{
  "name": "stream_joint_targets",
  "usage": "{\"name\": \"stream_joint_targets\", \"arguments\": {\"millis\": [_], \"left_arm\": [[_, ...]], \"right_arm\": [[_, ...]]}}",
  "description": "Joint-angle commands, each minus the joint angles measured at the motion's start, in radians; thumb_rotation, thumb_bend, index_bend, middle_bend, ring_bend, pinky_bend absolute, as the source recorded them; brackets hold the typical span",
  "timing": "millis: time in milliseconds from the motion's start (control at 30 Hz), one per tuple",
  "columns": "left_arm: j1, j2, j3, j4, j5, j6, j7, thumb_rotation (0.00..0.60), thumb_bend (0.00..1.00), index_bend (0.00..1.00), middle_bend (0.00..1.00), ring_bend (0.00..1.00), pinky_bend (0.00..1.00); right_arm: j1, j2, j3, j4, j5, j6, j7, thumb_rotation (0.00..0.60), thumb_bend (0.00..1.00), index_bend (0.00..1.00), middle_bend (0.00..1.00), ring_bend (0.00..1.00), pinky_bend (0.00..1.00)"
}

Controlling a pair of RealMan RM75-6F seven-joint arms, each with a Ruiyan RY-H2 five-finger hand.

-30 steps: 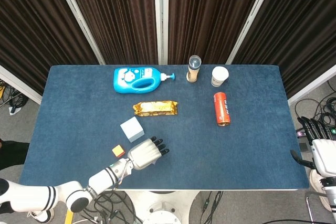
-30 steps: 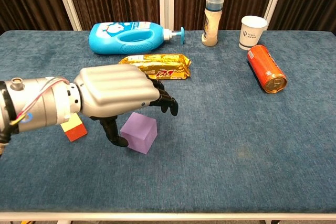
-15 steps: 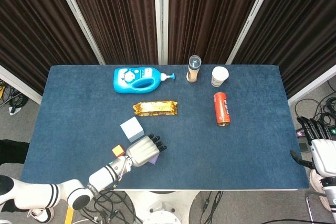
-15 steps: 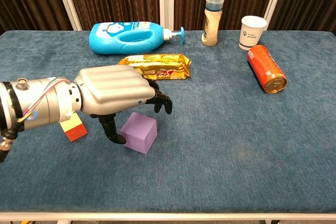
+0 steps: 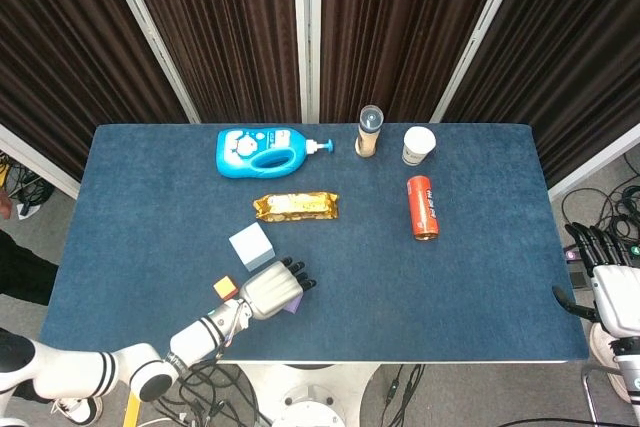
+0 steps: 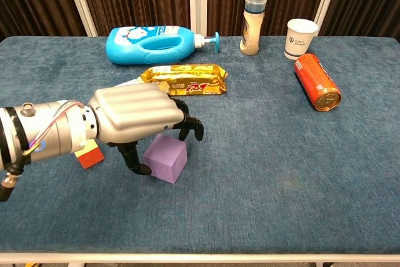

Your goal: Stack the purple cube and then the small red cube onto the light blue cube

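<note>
- The blue table (image 6: 262,186) carries it all, and the first step is in hand: picking up the purple cube (image 6: 166,157).
- The left hand (image 6: 134,117) arches over that cube, thumb at its left face, fingers curled down over the far top edge. A firm clamp? I cannot tell.
- Next it must close, lift, and carry up-left to the light blue cube (image 5: 251,246), which sits just beyond.
- The right hand (image 5: 606,272) hangs off the table's right edge, fingers apart, holding nothing.
- The small red cube (image 6: 90,154) waits behind the left wrist.
- Writing: the blue bottle (image 6: 156,43), gold snack pack (image 6: 185,79), orange can (image 6: 317,82) and paper cup (image 6: 301,38) all bear print, too small to read.
</note>
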Motion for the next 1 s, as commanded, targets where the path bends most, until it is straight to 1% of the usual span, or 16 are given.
{"name": "stream_joint_targets", "arguments": {"millis": [33, 367, 633, 733, 900, 1000], "left_arm": [[-0.002, -0.004, 0.002, 0.006, 0.003, 0.004, -0.003, 0.6, 0.22, 0.32, 0.48, 0.25, 0.32], [0.0, -0.015, 0.01, 0.015, 0.006, 0.024, -0.017, 0.6, 0.25, 0.34, 0.52, 0.26, 0.32], [0.001, -0.004, 0.014, 0.001, 0.018, 0.038, -0.034, 0.6, 0.26, 0.35, 0.54, 0.27, 0.33], [-0.002, 0.02, 0.013, -0.026, 0.022, 0.04, -0.033, 0.6, 0.26, 0.35, 0.54, 0.27, 0.33], [0.002, 0.091, 0.005, -0.138, 0.025, 0.061, -0.025, 0.6, 0.26, 0.35, 0.54, 0.27, 0.33], [-0.006, 0.14, 0.001, -0.205, 0.047, 0.072, 0.003, 0.6, 0.26, 0.35, 0.54, 0.27, 0.33]], "right_arm": [[0.0, 0.0, 0.0, 0.0, 0.0, 0.001, 0.0, 0.6, 0.19, 0.02, 0.06, 0.0, 0.0], [-0.001, 0.0, 0.0, 0.0, -0.001, 0.002, 0.0, 0.6, 0.19, 0.02, 0.06, 0.0, 0.0], [0.0, -0.001, 0.001, -0.001, 0.002, -0.001, -0.005, 0.6, 0.19, 0.02, 0.06, 0.0, 0.0], [0.0, -0.001, 0.001, -0.001, 0.004, 0.0, -0.005, 0.6, 0.19, 0.02, 0.06, 0.0, 0.0], [0.001, -0.003, 0.001, -0.001, 0.005, -0.004, -0.009, 0.6, 0.19, 0.02, 0.06, 0.0, 0.0], [0.001, -0.006, 0.0, 0.0, 0.003, -0.002, -0.016, 0.6, 0.19, 0.02, 0.06, 0.0, 0.0]]}}
